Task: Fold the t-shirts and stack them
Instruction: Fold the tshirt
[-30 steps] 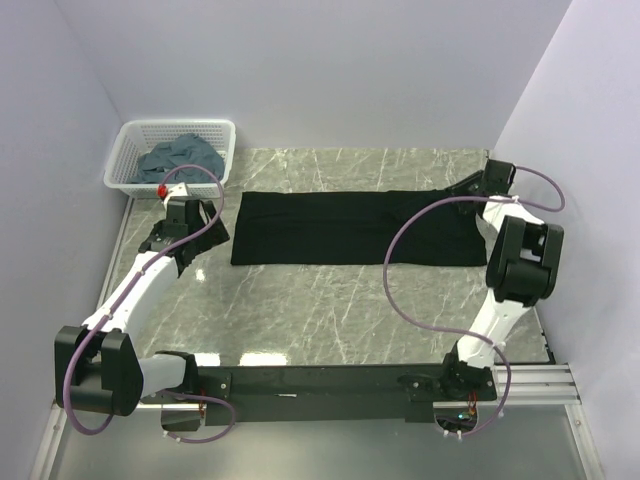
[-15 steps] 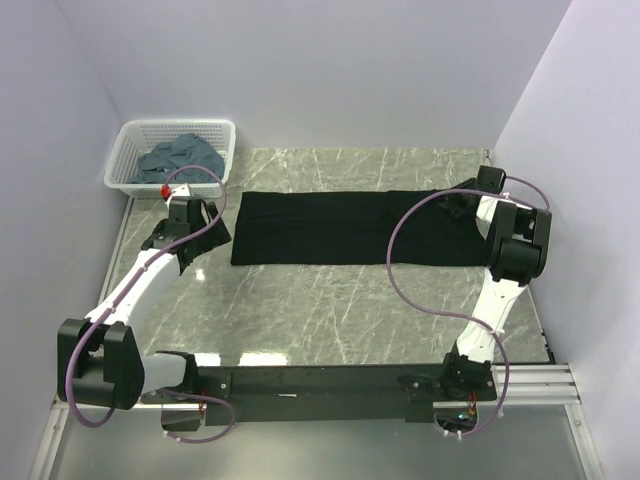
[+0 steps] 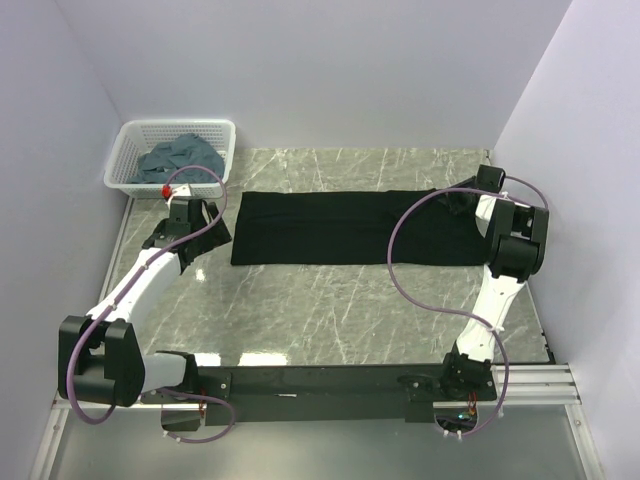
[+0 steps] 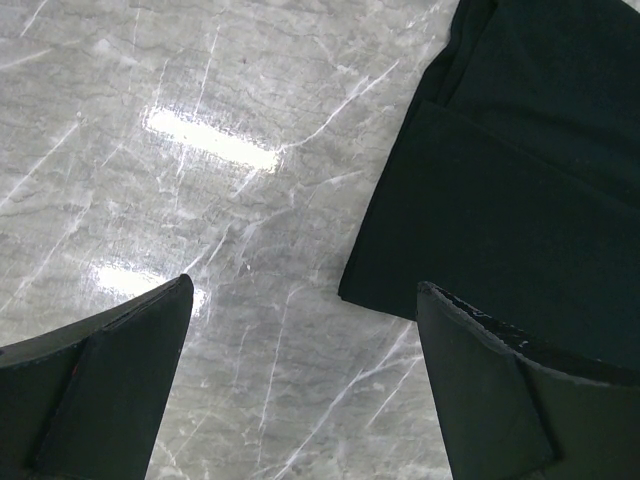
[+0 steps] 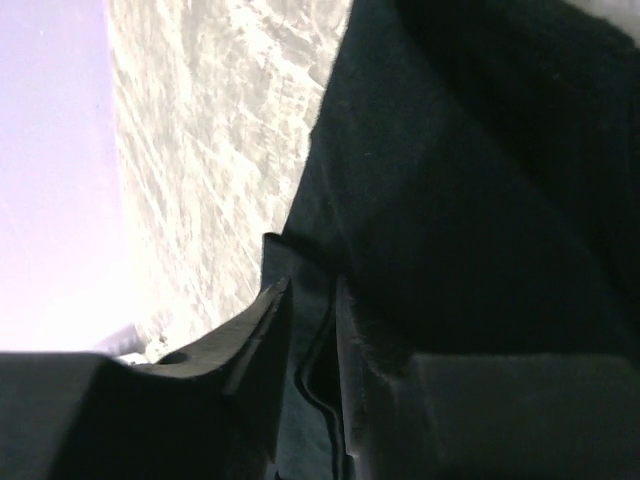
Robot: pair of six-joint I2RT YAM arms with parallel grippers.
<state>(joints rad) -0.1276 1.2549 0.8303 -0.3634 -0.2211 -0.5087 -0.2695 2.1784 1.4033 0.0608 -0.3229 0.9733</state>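
Observation:
A black t-shirt (image 3: 350, 227), folded into a long strip, lies across the far half of the marble table. My left gripper (image 3: 190, 240) is open and empty, just left of the strip's near-left corner (image 4: 375, 292), apart from it. My right gripper (image 3: 462, 203) is closing at the strip's far-right edge; the wrist view shows black cloth (image 5: 312, 350) between the fingers. Slate blue-grey t-shirts (image 3: 180, 157) lie crumpled in the white basket.
The white lattice basket (image 3: 128, 140) stands at the far left corner against the wall. Walls close in the left, back and right sides. Purple cables loop over both arms. The near part of the marble table (image 3: 330, 310) is bare.
The right gripper moved down and a little sideways at the shirt's right end and is still closing. The left gripper shifted only slightly.

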